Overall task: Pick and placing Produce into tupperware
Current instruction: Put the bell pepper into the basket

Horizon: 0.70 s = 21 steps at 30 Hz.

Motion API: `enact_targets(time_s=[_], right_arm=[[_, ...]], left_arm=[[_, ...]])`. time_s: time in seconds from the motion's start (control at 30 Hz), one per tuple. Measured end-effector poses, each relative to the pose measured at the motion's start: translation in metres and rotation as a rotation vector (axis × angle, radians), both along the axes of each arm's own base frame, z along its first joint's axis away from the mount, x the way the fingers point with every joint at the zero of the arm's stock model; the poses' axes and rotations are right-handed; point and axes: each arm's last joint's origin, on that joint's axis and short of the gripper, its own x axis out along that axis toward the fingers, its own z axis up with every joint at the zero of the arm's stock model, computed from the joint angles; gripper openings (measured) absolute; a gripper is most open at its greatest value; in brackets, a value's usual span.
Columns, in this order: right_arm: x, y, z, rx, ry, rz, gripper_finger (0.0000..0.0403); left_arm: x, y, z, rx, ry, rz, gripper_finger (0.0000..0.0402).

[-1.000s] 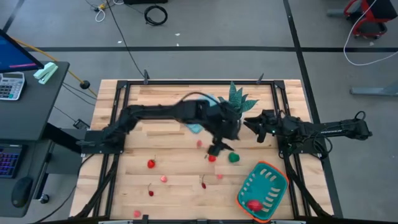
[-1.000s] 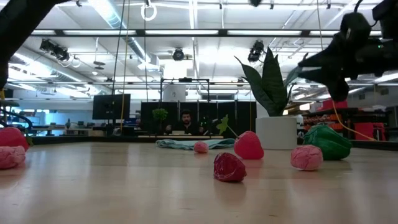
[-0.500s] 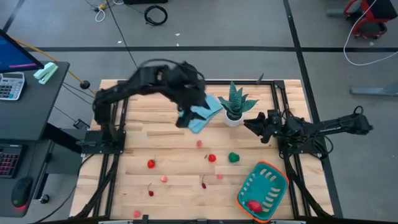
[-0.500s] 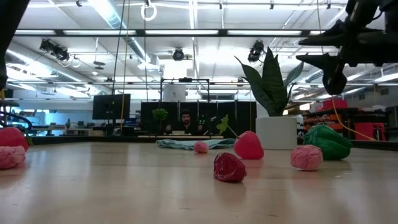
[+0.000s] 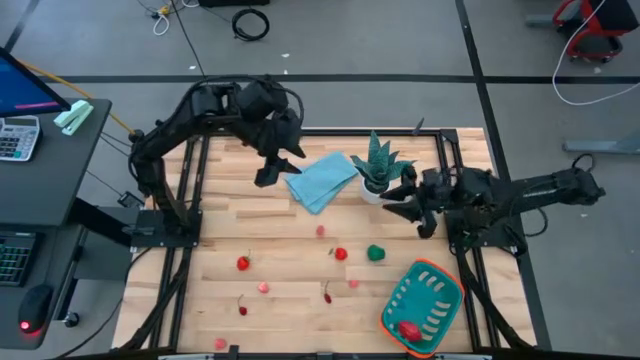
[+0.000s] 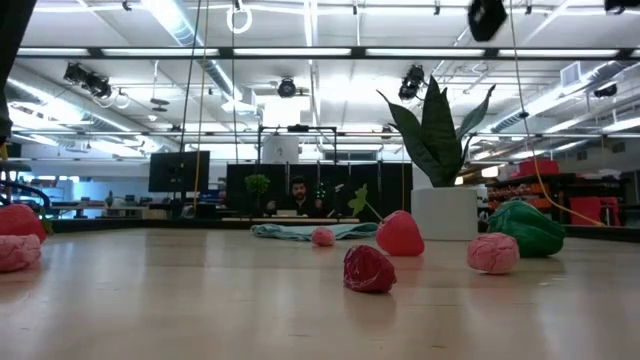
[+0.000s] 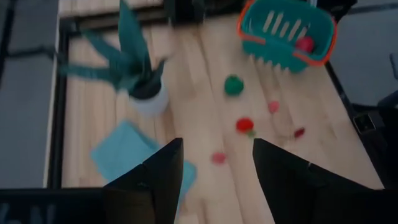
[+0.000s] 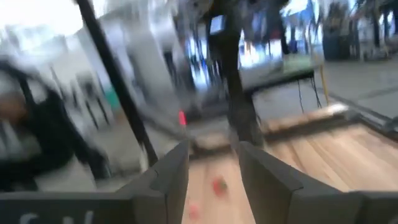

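The produce lies scattered on the wooden table: a red piece (image 5: 341, 254), a round green piece (image 5: 376, 253), a pink bit (image 5: 321, 231) and several more red and pink bits toward the near-left. One red piece (image 5: 408, 330) sits inside the teal tupperware (image 5: 425, 305) at the near-right. My left gripper (image 5: 272, 170) is raised over the far-left part of the table, open and empty; its wrist view looks down on the green piece (image 7: 234, 85) and the tupperware (image 7: 286, 31). My right gripper (image 5: 408, 210) hovers open beside the potted plant, holding nothing.
A spiky green potted plant (image 5: 377, 170) in a white pot stands at the far middle, with a light blue folded cloth (image 5: 322, 182) to its left. Black frame rails run along the table's edges. In the low view, a person sits far behind the table.
My left arm has pulled back from the red piece at the table's middle, rising and swinging toward the far-left edge, past the cloth. My right gripper has risen out of the low view and shifted slightly toward the plant. No piece of produce has moved.
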Motion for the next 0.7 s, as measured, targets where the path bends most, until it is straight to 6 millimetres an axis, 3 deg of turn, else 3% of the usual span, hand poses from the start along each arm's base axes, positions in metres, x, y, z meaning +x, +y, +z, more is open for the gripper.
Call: enact_targets(time_s=[0.17,0.33,0.43,0.53,0.7], right_arm=[[0.035,0.005,0.010,-0.171,0.377,0.028,0.0149],[0.062,0.002,0.023,-0.233,0.594,0.036,0.0149],[0.072,0.000,0.033,-0.180,0.667,0.010,0.0149],[0.080,0.002,0.030,-0.079,0.715,-0.017,0.0149],[0.090,0.010,0.015,0.120,0.801,-0.084,0.0149]], left_arm=[[0.003,0.010,-0.018,-0.031,0.101,0.035,0.0189],[0.010,0.019,-0.040,-0.120,0.179,0.137,0.0182],[0.015,0.022,-0.057,-0.145,0.235,0.162,0.0181],[0.014,0.022,-0.069,-0.120,0.260,0.118,0.0186],[0.016,0.024,-0.094,-0.046,0.050,0.089,0.0189]])
